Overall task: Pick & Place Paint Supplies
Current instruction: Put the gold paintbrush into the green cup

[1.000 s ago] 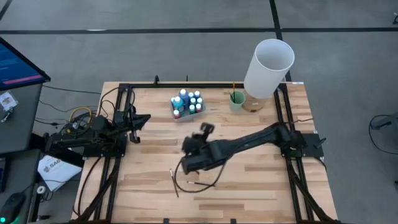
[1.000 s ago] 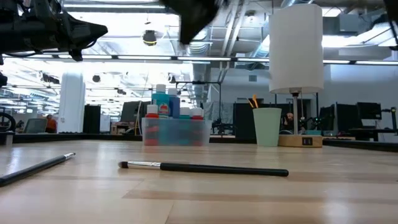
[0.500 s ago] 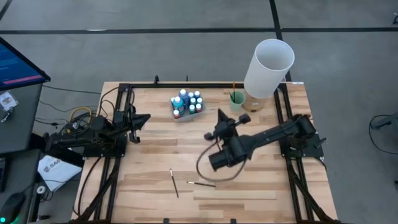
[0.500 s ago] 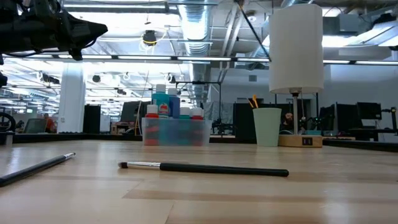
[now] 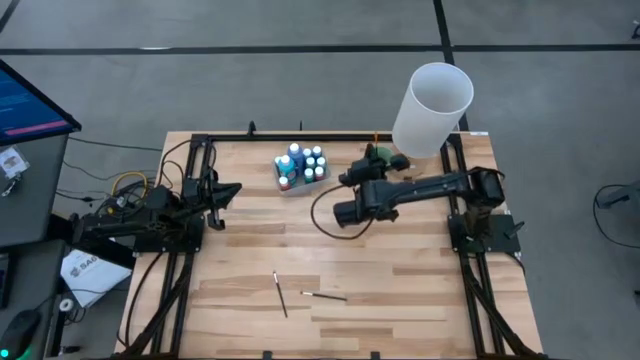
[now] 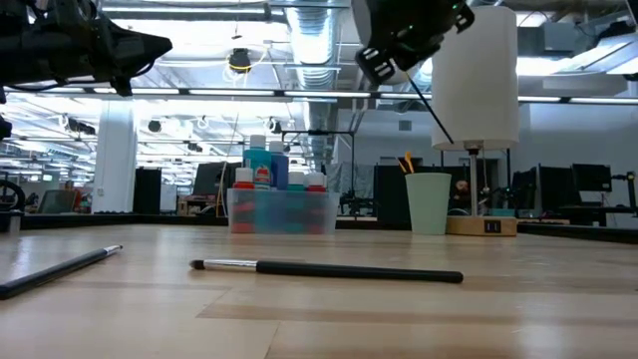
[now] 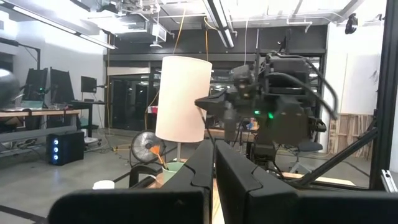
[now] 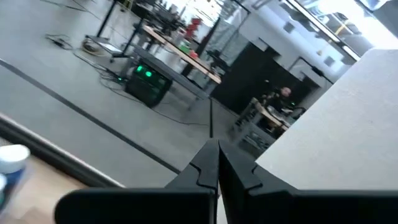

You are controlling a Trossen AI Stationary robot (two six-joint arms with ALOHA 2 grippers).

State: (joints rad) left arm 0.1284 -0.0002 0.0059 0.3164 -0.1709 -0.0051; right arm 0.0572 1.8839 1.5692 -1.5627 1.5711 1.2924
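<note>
My right gripper hangs level above the table's far right, just by the pale green cup, shut on a thin dark brush. An orange brush stands in that cup. Several small paint bottles sit in a clear box at the far middle. Two more dark brushes lie flat on the wood near the front. My left gripper is shut with nothing in it and parked above the left side. My right gripper pinches the thin brush between its two fingertips; the shaft sticks out past them. In the low view the brush slants down from the gripper, lifted clear of the table, its lower end above the cup. Which end is held I cannot tell.
A tall white cylinder on a small wooden base stands just to the right of the cup, close to my right gripper. A black frame rail runs along the table's far edge and sides. Bare wood lies between the box and the two brushes.
My right gripper has travelled from above the table's middle toward the far right, to the green cup, rolling its wrist on the way. It stays shut and carries the thin brush clear of the table. The two brushes on the wood have not moved.
</note>
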